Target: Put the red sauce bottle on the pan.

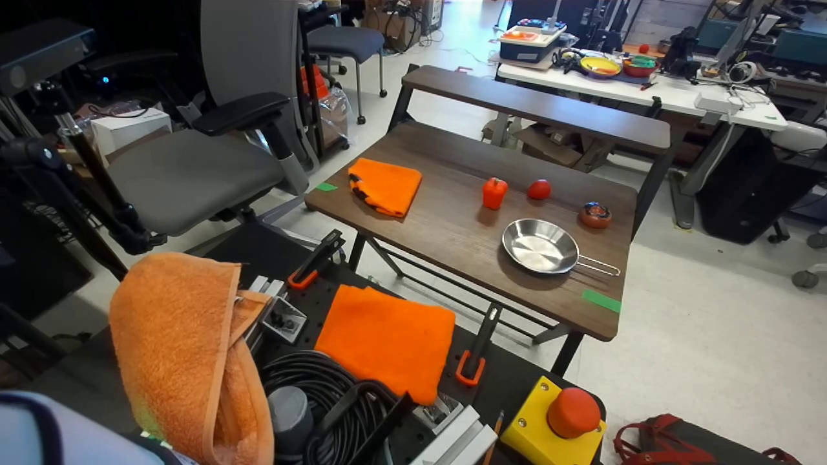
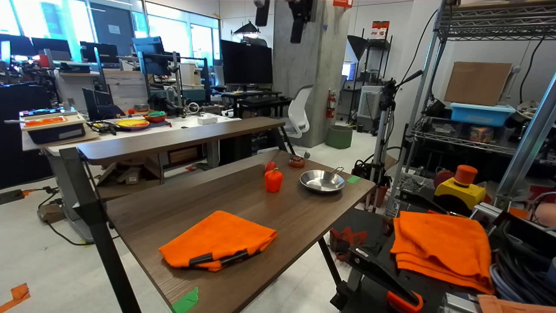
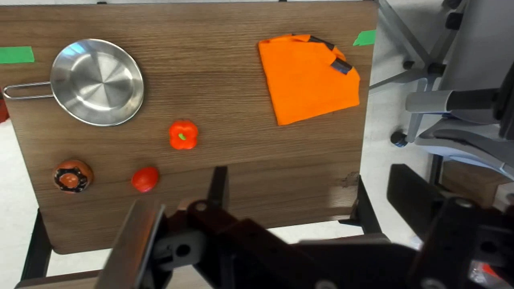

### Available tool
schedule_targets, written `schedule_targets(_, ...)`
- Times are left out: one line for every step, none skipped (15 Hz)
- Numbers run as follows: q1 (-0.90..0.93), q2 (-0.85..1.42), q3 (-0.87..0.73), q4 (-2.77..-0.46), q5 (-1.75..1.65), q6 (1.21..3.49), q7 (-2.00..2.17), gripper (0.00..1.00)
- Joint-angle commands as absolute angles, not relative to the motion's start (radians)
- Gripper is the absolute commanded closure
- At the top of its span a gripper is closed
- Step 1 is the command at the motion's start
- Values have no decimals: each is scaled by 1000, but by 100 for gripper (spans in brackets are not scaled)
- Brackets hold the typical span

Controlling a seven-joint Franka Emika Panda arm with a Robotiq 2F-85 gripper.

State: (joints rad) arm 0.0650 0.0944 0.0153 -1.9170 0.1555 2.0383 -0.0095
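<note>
Far L in my wrist view, a brownish-red thing [image 3: 73,176] is sitting near the pan [image 3: 96,82], which is holding nothing. Then a round red thing [image 3: 145,179] is lying near the red sauce bottle [image 3: 183,135], which is standing on the table [image 3: 225,96], looking like a bell pepper tbh. My gripper [image 3: 308,178] is hanging overhead, jaws wide apart, gripping nothing, so I'm figuring pre-grasp: next move's calling for getting over the bottle, then going dn around it. R of the bottle, an orange cloth [image 3: 315,80] is lying folded. Blurry gripper parts are hiding some table edge; in an exterior view my gripper [image 2: 279,30] is getting cut off up top.
</note>
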Motion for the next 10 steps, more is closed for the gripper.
schedule_targets(65,243,22,-1795,84,2055,74,0)
schedule_targets(67,280,18,-1771,62,2050,92,0)
schedule_targets(68,316,14,-1745,44,2042,113,0)
schedule_targets(67,352,10,-1718,34,2030,127,0)
schedule_targets(66,383,7,-1694,28,2027,139,0)
schedule_targets(63,421,3,-1662,27,2005,145,0)
schedule_targets(62,449,1,-1638,29,1996,150,0)
schedule_targets(60,483,-2,-1612,29,1984,150,0)
schedule_targets(60,515,-5,-1587,26,1974,152,0)
schedule_targets(61,542,-9,-1566,22,1971,156,0)
